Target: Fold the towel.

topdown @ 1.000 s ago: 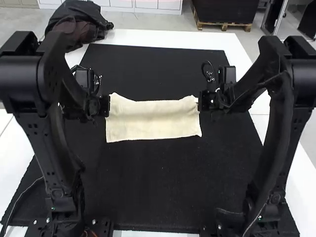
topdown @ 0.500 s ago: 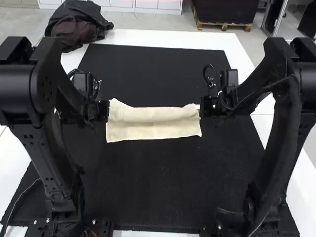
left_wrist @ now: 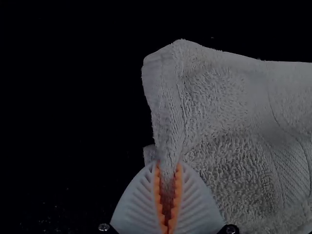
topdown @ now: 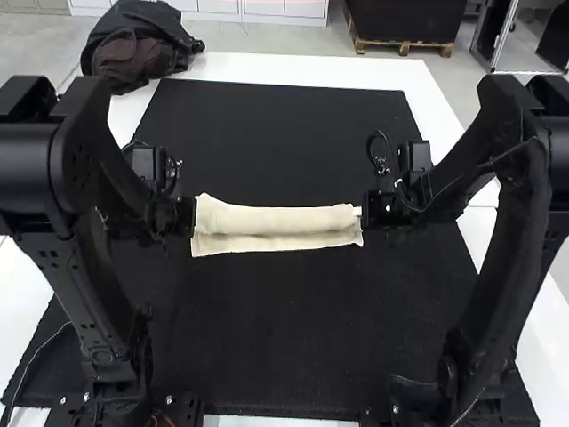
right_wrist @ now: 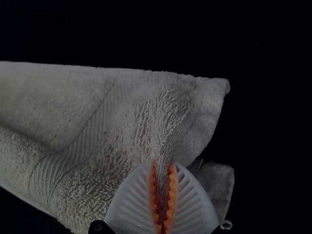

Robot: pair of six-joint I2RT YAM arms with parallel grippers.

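We see the cream towel as a narrow, layered strip on the black mat, plump along its far side, our left tool and right tool each clamped on one end.

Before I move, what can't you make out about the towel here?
High view: layers of the towel under its upper fold, hidden by it.
Left wrist view: towel inside the left gripper, covered by its fingers; towel's other end, past the edge.
Right wrist view: towel inside the right gripper, covered likewise.
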